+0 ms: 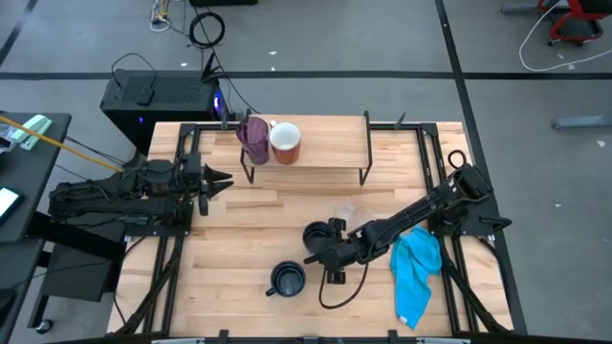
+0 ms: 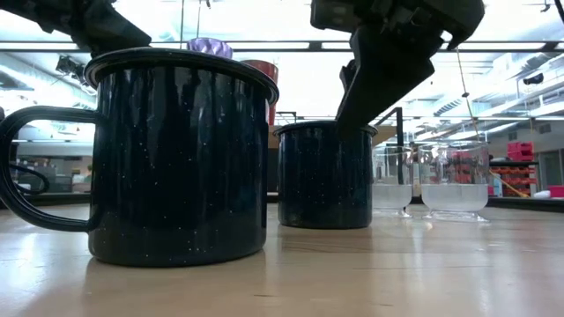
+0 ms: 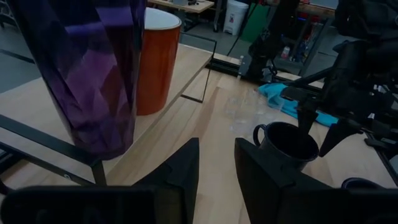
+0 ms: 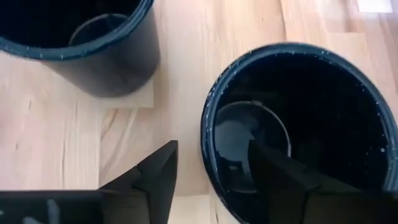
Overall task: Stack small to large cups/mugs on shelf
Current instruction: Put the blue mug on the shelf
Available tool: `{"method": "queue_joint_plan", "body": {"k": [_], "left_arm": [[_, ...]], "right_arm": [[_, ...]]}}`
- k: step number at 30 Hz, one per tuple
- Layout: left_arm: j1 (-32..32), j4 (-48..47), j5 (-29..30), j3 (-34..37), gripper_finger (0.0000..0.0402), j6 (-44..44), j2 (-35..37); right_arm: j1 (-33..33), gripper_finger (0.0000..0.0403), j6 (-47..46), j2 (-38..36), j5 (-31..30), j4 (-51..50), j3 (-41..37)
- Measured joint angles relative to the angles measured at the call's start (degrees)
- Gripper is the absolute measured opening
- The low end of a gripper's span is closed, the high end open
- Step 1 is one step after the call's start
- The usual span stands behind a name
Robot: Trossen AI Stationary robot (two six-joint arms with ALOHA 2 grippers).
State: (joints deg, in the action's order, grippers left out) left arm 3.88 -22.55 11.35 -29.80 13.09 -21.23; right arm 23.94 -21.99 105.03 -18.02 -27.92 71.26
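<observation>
The table (image 1: 239, 239) carries two navy mugs (image 1: 287, 280) lower centre, a blue cloth (image 1: 416, 272) lower right; the shelf (image 1: 335, 143) holds a purple tumbler (image 1: 253, 139) and an orange mug (image 1: 286, 143).

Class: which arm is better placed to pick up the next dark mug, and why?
Right. The right gripper hangs open, jaws straddling the rim of a dark navy enamel mug; the left gripper waits beside the light-wood shelf.

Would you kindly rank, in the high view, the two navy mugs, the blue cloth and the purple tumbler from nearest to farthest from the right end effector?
1. Navy mug, at the right end effector.
2. Second navy mug, toward the front edge.
3. Blue cloth, right side.
4. Purple tumbler, on the shelf.
</observation>
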Motion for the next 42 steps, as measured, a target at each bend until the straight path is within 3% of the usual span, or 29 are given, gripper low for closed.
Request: {"method": "queue_joint_plan", "body": {"k": [20, 26, 34, 42], "left_arm": [[0.0, -0.04, 0.0, 0.0, 0.011, 0.05, 0.0], [0.0, -0.04, 0.0, 0.0, 0.011, 0.14, 0.0], [0.0, -0.09, 0.0, 0.02, 0.011, 0.12, 0.02], [0.01, -0.42, 0.0, 0.02, 0.011, 0.23, 0.02]], "right_arm": [[-0.55, 0.0022, 9.94, 0.0, 2.07, -1.26, 0.04], [-1.37, 0.0024, 11.38, 0.0, 4.37, -3.08, 1.46], [-1.95, 0.0017, 15.8, -1.05, 5.09, -9.39, 9.28], [-3.59, 0.0017, 31.25, -1.33, 2.81, -17.44, 16.77]]}}
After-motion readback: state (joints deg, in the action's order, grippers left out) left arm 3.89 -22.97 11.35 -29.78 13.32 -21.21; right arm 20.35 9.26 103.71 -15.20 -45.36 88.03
